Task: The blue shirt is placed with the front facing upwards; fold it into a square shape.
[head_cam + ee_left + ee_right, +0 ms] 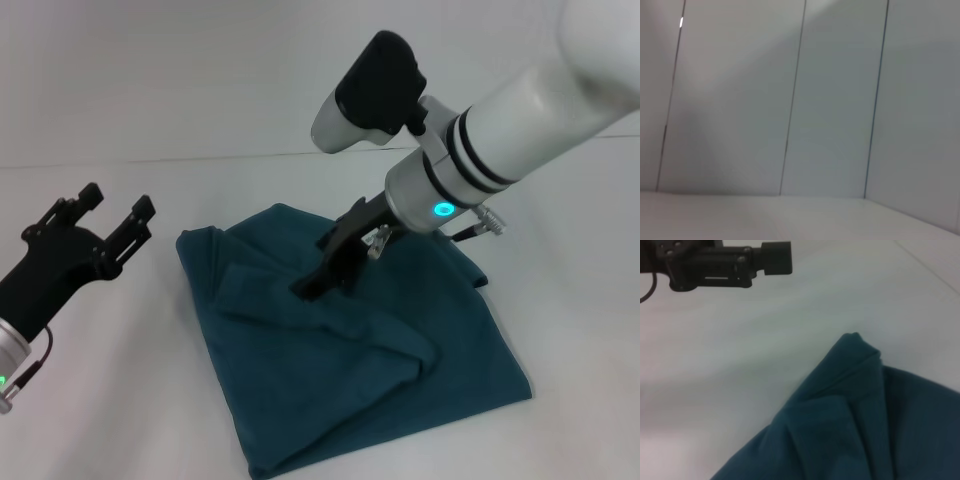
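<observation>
One blue shirt point(350, 370) lies before you on the white worktop point(570, 330), folded into a rough, rumpled square with its layers overlapping. Your right gripper point(325, 272) reaches down onto the middle of the cloth; its jaws are parted. Your left gripper point(110, 215) hangs beside the shirt's left edge, apart from it, jaws spread and holding nothing.

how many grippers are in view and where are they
2. The left gripper hovers above the table, left of the blue shirt, fingers spread. The right gripper is down on the folded shirt's middle.
</observation>
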